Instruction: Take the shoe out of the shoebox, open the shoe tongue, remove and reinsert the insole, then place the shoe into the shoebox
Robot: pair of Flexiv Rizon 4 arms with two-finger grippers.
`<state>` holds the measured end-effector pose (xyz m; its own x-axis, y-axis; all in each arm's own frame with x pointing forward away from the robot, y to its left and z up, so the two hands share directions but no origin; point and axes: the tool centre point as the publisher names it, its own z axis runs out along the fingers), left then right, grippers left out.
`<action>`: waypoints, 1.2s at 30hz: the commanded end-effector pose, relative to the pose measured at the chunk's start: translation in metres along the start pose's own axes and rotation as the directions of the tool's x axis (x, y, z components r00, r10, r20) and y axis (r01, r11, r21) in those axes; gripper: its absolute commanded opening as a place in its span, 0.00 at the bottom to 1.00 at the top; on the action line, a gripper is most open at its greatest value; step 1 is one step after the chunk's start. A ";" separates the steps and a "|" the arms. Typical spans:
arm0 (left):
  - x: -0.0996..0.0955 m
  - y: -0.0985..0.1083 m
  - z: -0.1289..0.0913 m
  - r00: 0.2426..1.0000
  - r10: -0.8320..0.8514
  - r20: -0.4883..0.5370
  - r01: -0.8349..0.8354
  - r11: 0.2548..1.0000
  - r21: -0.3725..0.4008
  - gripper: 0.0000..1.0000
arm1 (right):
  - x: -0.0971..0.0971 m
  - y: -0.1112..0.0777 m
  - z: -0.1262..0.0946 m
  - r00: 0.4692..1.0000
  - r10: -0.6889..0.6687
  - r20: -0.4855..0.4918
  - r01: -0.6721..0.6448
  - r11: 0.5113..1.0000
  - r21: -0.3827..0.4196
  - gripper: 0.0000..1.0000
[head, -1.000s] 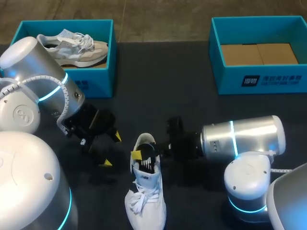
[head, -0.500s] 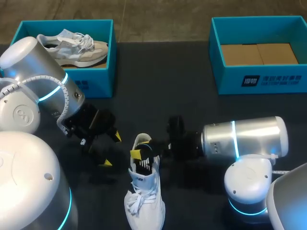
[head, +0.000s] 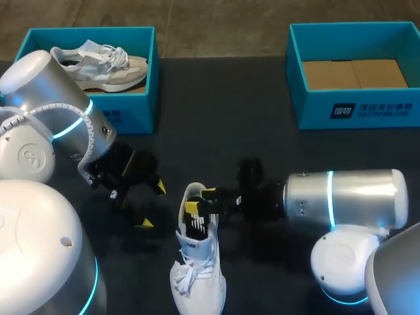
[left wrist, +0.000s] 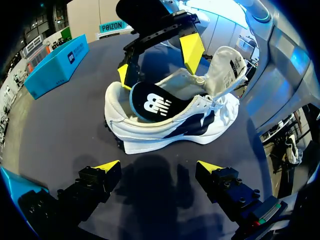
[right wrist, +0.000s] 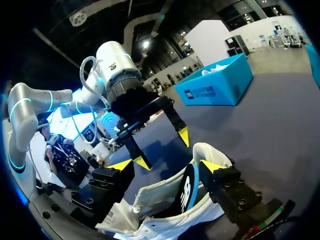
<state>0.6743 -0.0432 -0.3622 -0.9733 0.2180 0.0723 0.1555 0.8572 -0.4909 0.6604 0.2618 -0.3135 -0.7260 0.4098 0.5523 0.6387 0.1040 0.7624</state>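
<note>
A white shoe (head: pixel 197 266) with dark side marks lies on the black table, its heel toward the far side. Its tongue (left wrist: pixel 227 67) is folded back. A dark insole (left wrist: pixel 152 102) with a blue edge sits in the shoe, its heel end raised above the collar. My right gripper (head: pixel 199 200) hangs over the heel opening, open, its fingers astride the collar; the insole (right wrist: pixel 187 192) stands close to one finger. My left gripper (head: pixel 152 205) is open just left of the shoe, which lies side-on ahead of its fingers (left wrist: pixel 107 166), apart from them.
A teal shoebox (head: pixel 141 98) at the back left holds a beige shoe (head: pixel 98 65). A second teal shoebox (head: pixel 295 85) at the back right shows only its cardboard floor. Bare table lies between the boxes.
My right gripper's fingers have spread wider over the shoe's heel and its arm has drawn back to the right. The shoe shifted slightly. The left arm has kept still.
</note>
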 end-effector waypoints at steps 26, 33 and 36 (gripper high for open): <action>0.001 0.000 0.001 1.000 -0.001 0.003 0.001 1.000 -0.002 1.00 | 0.013 0.030 -0.056 0.913 0.089 0.397 -0.165 0.973 0.161 1.00; 0.001 0.000 0.001 1.000 -0.001 0.003 0.001 1.000 -0.002 1.00 | 0.013 0.028 -0.045 0.871 0.088 0.484 -0.187 0.969 0.160 1.00; 0.003 0.002 -0.013 1.000 0.003 -0.018 -0.003 1.000 -0.026 1.00 | 0.017 0.029 -0.045 0.817 0.078 0.572 -0.191 0.972 0.139 1.00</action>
<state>0.6733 -0.0401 -0.3629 -0.9733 0.2148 0.0813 0.1502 0.8632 -0.4819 0.6564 0.2179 -0.2666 -0.5560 0.5803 0.5951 0.7963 0.1664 0.5816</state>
